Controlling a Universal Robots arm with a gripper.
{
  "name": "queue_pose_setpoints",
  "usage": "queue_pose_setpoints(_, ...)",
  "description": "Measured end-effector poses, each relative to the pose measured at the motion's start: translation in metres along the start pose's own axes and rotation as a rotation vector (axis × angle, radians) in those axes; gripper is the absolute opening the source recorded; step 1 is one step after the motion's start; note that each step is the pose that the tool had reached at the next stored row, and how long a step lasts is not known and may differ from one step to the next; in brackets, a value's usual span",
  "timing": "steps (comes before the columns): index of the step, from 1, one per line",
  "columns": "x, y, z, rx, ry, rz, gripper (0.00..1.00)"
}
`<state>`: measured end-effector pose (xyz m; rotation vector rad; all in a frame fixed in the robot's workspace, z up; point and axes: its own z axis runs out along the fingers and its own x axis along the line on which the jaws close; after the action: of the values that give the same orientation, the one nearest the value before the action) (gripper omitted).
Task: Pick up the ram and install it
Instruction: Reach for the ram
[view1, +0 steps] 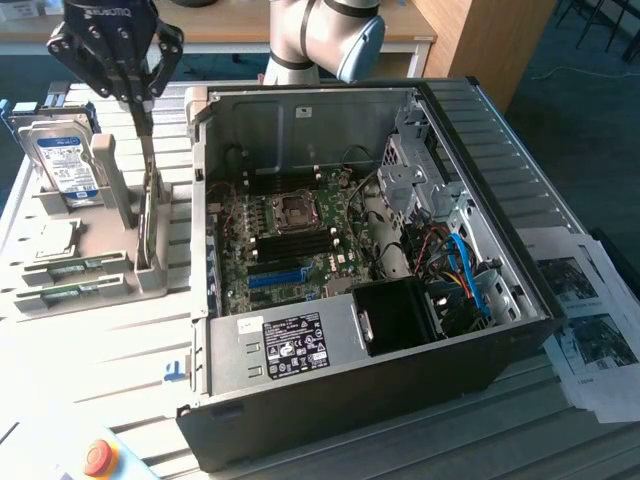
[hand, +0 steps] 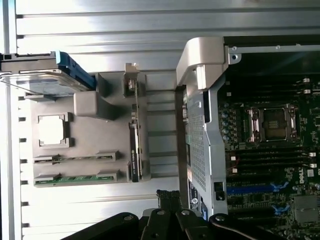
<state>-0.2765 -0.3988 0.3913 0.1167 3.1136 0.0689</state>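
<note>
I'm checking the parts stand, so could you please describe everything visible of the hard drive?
The hard drive is a silver metal box with a blue-and-white label on its face, edged by a blue frame. It stands tilted, leaning back in the grey holder at the exterior view's left, outside the open computer case. Only the holder and frame appear to touch it.
</note>
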Motion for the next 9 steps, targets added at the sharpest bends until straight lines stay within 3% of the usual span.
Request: queue_pose_setpoints(9, 0.028, -0.0021, -0.0001, 0.0002, 0.0, 0.0, 0.1)
